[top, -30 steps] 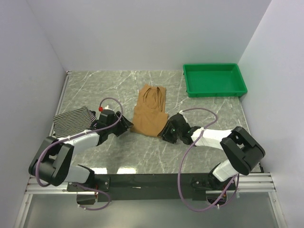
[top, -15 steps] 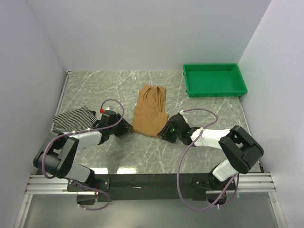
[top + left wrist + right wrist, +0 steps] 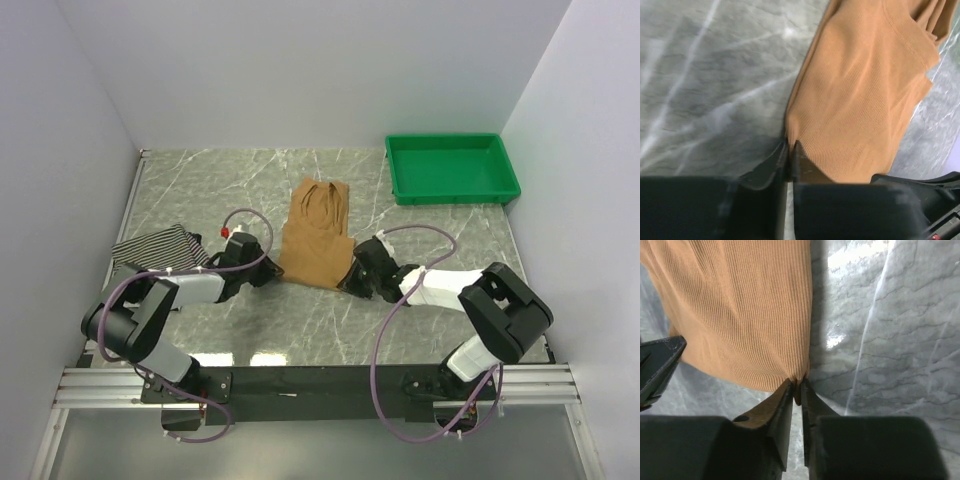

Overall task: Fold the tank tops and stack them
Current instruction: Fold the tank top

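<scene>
Clamping the near hem corners of the plain tan-brown cloth tank top, the left pincer at seven o'clock and right pincer at five look set to fold it toward twelve.

A: Where is the right gripper?
B: Pinching one corner of the tan ribbed tank top, cloth puckered between its fingers, on the grey marble table.

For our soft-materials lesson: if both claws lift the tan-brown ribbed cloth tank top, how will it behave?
Probably floppy: the tan-brown ribbed cloth tank top lies flat with crumpled straps, so it should sag between the left claw and right claw. Likely light; the thinly pinched corners might slip.
</scene>
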Controlling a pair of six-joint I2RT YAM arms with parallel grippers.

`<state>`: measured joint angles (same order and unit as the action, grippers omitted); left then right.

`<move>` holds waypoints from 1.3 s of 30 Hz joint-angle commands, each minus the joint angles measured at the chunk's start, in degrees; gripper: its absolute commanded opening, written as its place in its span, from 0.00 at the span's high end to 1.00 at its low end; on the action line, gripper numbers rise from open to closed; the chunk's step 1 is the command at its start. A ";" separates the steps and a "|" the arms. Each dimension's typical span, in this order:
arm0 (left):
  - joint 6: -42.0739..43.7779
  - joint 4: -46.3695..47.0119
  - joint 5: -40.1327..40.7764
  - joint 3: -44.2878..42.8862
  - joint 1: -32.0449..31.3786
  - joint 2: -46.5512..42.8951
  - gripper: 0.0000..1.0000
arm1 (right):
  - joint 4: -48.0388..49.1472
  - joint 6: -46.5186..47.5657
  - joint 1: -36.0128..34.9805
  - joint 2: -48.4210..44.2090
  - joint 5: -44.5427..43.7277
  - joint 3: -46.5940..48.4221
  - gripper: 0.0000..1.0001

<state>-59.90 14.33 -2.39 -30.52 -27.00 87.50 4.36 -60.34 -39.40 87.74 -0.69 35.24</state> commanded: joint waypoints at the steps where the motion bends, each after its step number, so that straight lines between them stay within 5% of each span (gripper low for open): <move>1: 1.01 -7.11 2.22 -0.06 -2.00 1.62 0.97 | -3.91 3.82 -0.42 -0.12 -3.09 2.55 0.87; 5: 1.10 -10.80 2.22 0.55 -3.23 -2.75 0.99 | -10.40 8.20 -1.64 -3.19 -5.28 4.39 1.00; 15: -4.52 -26.44 4.85 8.11 -9.63 -32.61 0.99 | -22.54 8.04 -13.67 -20.75 -9.42 -0.26 1.00; 23: -8.13 -42.53 8.62 2.41 -14.48 -51.72 0.99 | -31.51 5.92 -20.63 -29.82 -11.79 4.37 1.00; 31: -3.22 -39.47 12.94 -10.06 -13.25 -38.57 0.99 | -31.70 17.07 -8.10 -22.54 -7.33 16.07 1.00; 39: 0.75 -25.51 2.83 -20.52 3.26 -16.69 0.99 | -28.10 27.28 6.43 -0.87 5.59 33.55 0.99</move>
<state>-62.04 -18.65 3.27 -45.76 -27.66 65.80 -26.20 -39.09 -36.10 80.07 -0.93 62.72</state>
